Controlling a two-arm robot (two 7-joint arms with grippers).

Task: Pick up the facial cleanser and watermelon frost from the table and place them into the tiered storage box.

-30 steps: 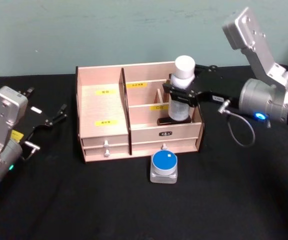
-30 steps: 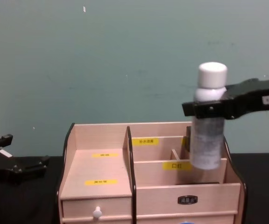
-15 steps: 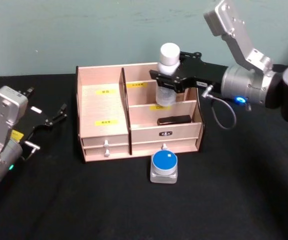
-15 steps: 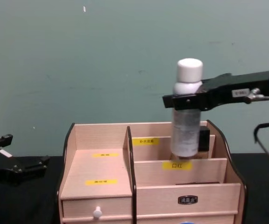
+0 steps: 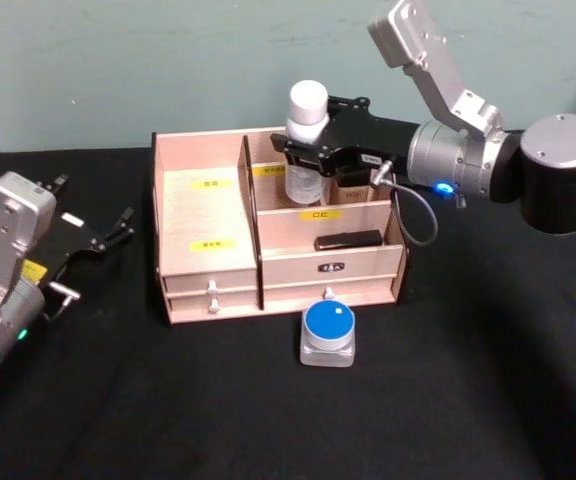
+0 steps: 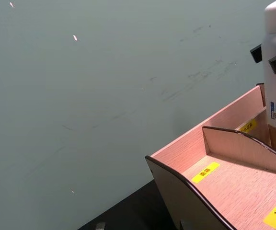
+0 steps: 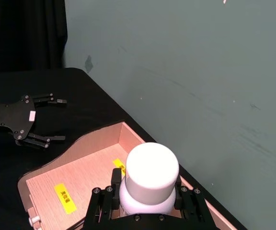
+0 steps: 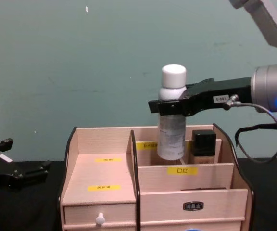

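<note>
In the upper middle of the head view, your right gripper [image 5: 305, 160] reaches in from the right edge and has its black fingers clamped around the neck of the white-capped bottle [image 5: 307, 128], just under the cap. The bottle stands upright over the rear right compartment of the tiered storage box [image 5: 203, 215]. In the centre of the chest view its base sits below the top rim of the back wall and above the middle divider, in front of a yellow label; you cannot tell whether it touches the compartment floor. Just to its right in that view a dark-capped container [image 8: 203, 142] stands in the same rear row, close beside the bottle. Lower in the box, a flat black item [image 5: 348, 240] lies in the front right compartment. In the lower middle of the head view the blue-lidded jar [image 5: 328, 334] sits on the black table [image 5: 468, 390], just in front of the box and near the small white-knobbed drawer. At the left edge, your left gripper [image 5: 93, 205] rests low over the table, well apart from the box, with its fingers spread and nothing between them.
</note>
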